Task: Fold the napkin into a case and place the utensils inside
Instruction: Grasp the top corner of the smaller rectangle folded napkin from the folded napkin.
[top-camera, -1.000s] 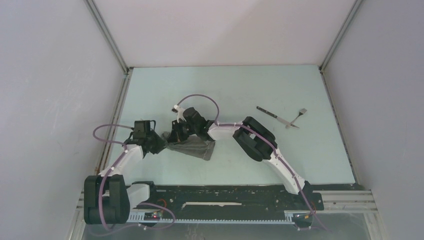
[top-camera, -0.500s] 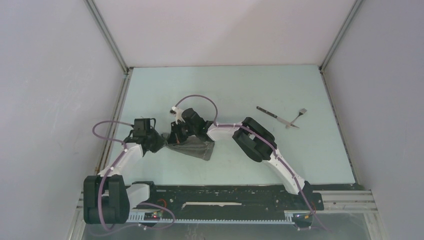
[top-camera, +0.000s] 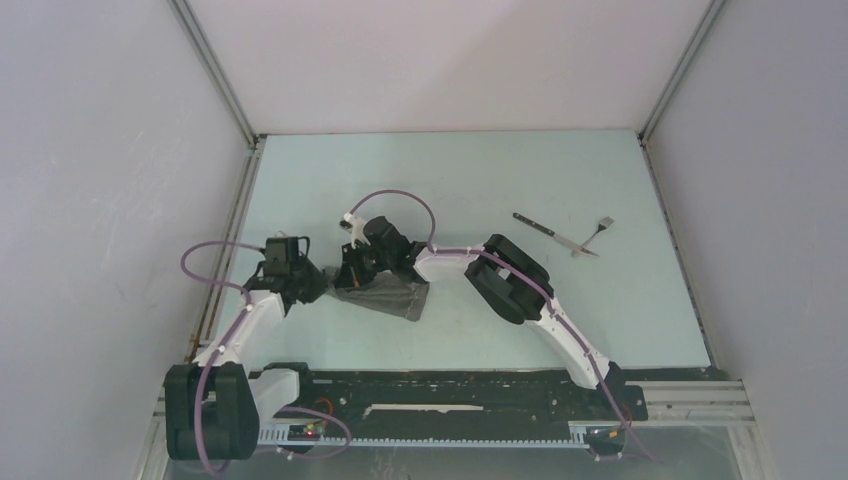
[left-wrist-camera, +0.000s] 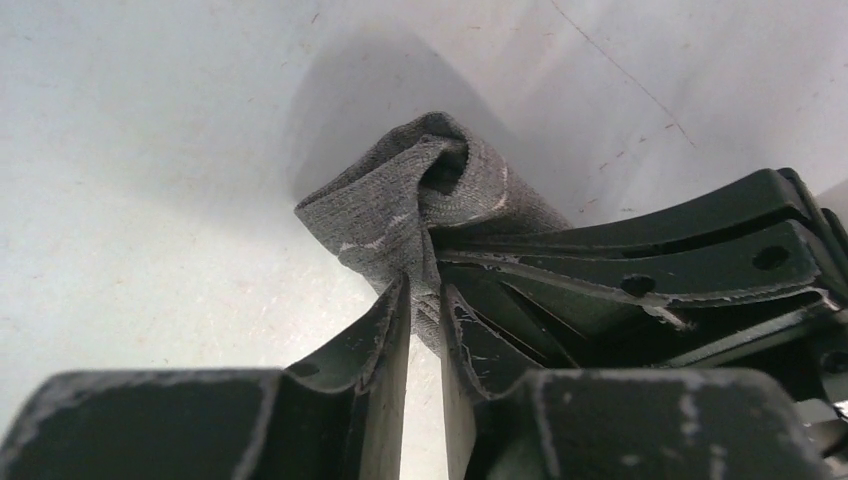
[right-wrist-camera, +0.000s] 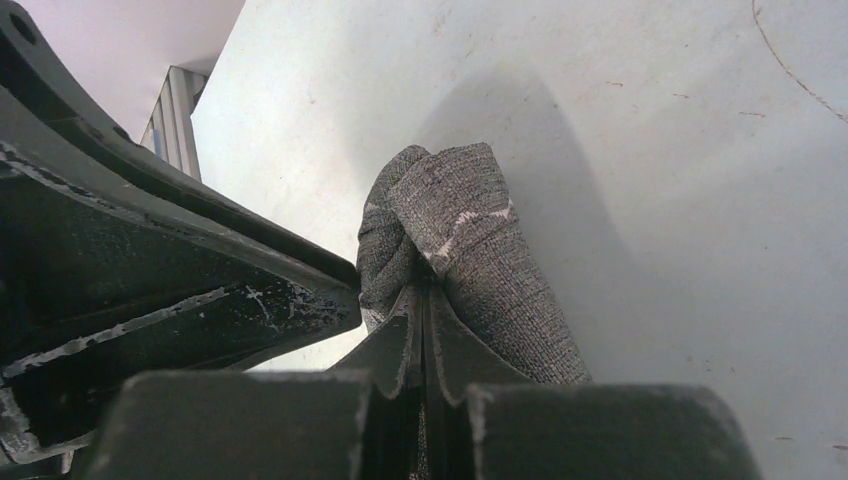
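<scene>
The napkin (top-camera: 395, 298) lies left of centre on the table (top-camera: 450, 180), bunched into a rumpled grey wad, not a flat case. Long axis runs about left to right; the right end is broader and sits a little nearer the arm bases, and the left end narrows to where both claws meet it. Right gripper (top-camera: 350, 280): in its wrist view its jaws are closed tight together on a rolled fold of cloth (right-wrist-camera: 470, 230), which bulges up past the tips (right-wrist-camera: 425, 295). Left gripper (top-camera: 318, 287): jaws parted by a thin slit (left-wrist-camera: 425, 295), with table showing through lower down. An edge of cloth (left-wrist-camera: 400, 215) sits in the slit at the tips; cannot tell whether it is pressed. From above, the arms cover the napkin's left end, so hem lines and fold layers are hard to make out. Utensils lie well apart to the right. The knife (top-camera: 550, 232) slants from far-left to near-right, dark handle at the far end. The fork (top-camera: 598, 230) slants the other way, and the two meet at their near ends.
</scene>
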